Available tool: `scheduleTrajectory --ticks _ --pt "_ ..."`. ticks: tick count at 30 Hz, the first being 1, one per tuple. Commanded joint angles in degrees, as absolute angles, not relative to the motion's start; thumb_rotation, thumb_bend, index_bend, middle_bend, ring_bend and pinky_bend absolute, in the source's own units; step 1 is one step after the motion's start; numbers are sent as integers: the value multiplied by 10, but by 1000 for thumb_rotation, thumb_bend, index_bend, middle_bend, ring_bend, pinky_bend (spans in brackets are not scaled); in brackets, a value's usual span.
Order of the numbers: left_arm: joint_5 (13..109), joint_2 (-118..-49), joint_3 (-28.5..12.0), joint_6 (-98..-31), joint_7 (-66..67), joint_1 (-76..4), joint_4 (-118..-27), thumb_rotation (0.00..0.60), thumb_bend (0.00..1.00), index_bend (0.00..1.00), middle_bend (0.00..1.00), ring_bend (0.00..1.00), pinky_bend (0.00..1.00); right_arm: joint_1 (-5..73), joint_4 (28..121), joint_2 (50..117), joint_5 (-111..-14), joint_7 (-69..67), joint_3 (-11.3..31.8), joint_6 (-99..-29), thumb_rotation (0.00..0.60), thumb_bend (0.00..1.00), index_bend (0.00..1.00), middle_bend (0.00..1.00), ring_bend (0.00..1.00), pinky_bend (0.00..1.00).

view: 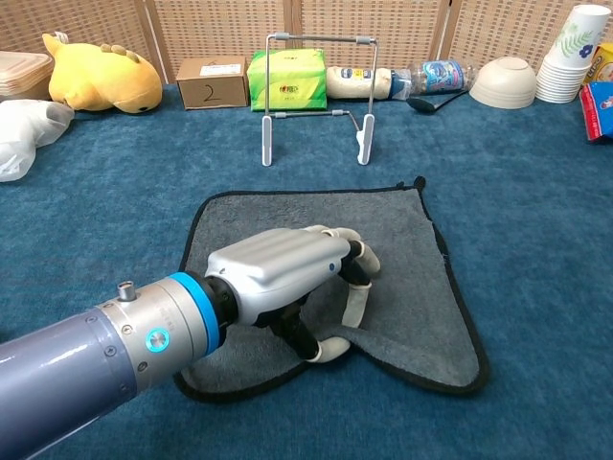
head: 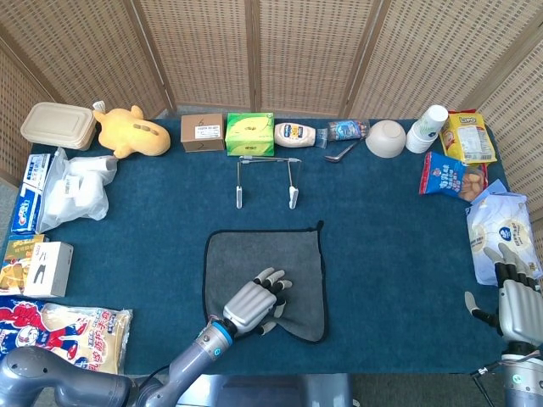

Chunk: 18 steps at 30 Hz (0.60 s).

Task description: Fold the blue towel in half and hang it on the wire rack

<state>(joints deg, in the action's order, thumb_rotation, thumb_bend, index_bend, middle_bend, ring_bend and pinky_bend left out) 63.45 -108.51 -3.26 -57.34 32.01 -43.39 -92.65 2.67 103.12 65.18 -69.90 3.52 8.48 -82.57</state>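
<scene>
towel (head: 254, 267) first: in the head view it lies spread flat on the desk (head: 390, 280), near the front edge and a little left of centre, greyish with a dark border. it is a single layer, so the fold has not been made. the left hand (head: 257, 303) rests on its lower middle part, fingers bent down onto the cloth, though this view does not show whether any cloth is pinched. the wire rack (head: 265, 180) stands apart from the towel, further back on the desk and roughly in line with it. the right hand (head: 515, 298) sits at the far right edge of the desk, fingers spread and holding nothing, just below a white bag (head: 502, 231).

in the chest view the left hand (view: 292, 273) is seen close up, curled over the towel (view: 393, 230) with fingertips (view: 356, 305) pressing into the fabric near its near edge (view: 421, 369). it looks like the start of a grip, but i cannot tell if cloth is truly caught between thumb and fingers. the wire rack (view: 318, 91) stands upright behind, its top bar free.

my reading: the step in hand is taking hold of the near edge to begin the fold. the next move calls for a firm pinch, then lifting that edge and carrying it over to the far edge so the borders meet, before any lift toward the rack.
</scene>
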Motion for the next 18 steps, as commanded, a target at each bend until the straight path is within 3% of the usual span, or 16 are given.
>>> scheduleTrajectory --ticks 1,18 --pt "632 -1085 -35 -571 313 -433 -928 600 461 598 212 0 0 26 1031 652 -699 35 85 -826 600 329 115 26 0 0" --pt "606 -1053 -84 -560 307 -451 -928 600 459 602 208 0 0 22 1024 654 -701 22 82 -826 600 328 116 25 0 0"
